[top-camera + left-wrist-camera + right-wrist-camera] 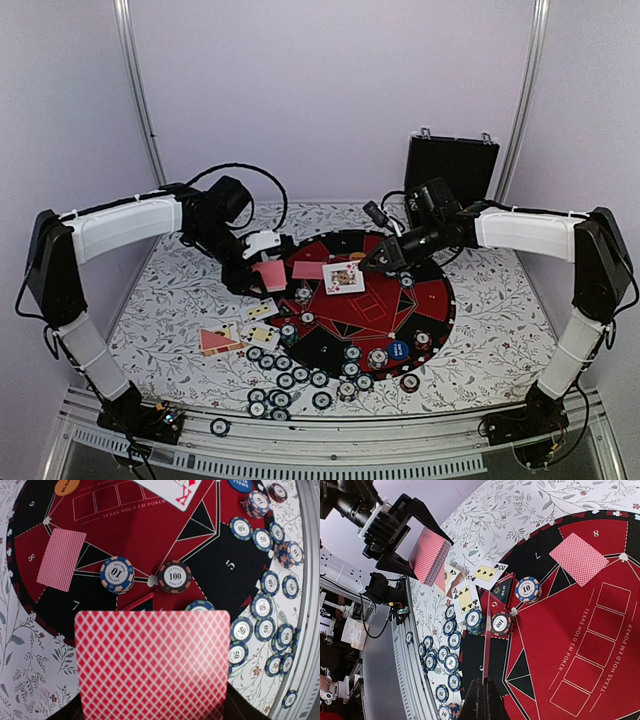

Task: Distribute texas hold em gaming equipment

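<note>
My left gripper [258, 262] is shut on a stack of pink-red-backed playing cards [152, 665] that fills the lower left wrist view and hides its fingers. It hangs over the mat's left edge. My right gripper [483, 692] is shut on a single card [485, 645], seen edge-on. From above this card is a face-up king [343, 278] over the mat's middle. One face-down card [61, 559] lies on the mat. A 10 chip [117, 574] and a 100 chip [173, 577] sit near it. Two face-up cards [489, 573] [465, 598] lie on the tablecloth.
The round red-and-black mat [430, 300] covers the table's centre. Several blue-rimmed chips [285, 380] are scattered along the front edge. An orange button [66, 485] and a blue button [398, 350] lie on the mat. The black case [450, 170] stands at the back right.
</note>
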Action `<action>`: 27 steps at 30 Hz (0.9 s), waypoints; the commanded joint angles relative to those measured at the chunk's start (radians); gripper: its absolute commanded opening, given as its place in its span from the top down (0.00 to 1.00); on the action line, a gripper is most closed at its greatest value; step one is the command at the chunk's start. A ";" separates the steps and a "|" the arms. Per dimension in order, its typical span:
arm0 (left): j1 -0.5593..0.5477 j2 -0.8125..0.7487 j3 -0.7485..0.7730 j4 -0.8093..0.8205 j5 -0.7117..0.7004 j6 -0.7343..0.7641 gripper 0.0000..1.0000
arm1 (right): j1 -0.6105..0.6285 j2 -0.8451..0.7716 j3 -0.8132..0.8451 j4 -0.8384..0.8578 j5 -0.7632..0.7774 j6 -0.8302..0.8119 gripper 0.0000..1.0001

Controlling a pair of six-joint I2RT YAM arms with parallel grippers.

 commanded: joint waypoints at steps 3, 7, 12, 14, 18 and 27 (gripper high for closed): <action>0.012 0.022 0.099 -0.095 0.013 -0.006 0.79 | -0.008 -0.060 0.009 -0.038 0.042 -0.007 1.00; 0.013 0.039 0.141 -0.149 0.020 -0.004 0.79 | -0.008 -0.060 0.013 -0.054 0.062 0.002 1.00; 0.020 0.042 0.144 -0.196 0.033 -0.001 0.79 | 0.006 -0.070 0.021 -0.058 0.031 0.027 1.00; 0.030 0.039 0.147 -0.195 0.039 -0.013 0.79 | 0.031 -0.061 0.034 -0.056 -0.001 0.032 1.00; 0.060 0.037 0.182 -0.213 0.055 -0.042 0.79 | 0.099 -0.018 0.059 -0.021 -0.050 0.061 1.00; 0.070 -0.013 0.185 -0.225 0.035 -0.041 0.79 | 0.215 0.256 0.199 0.251 -0.199 0.275 1.00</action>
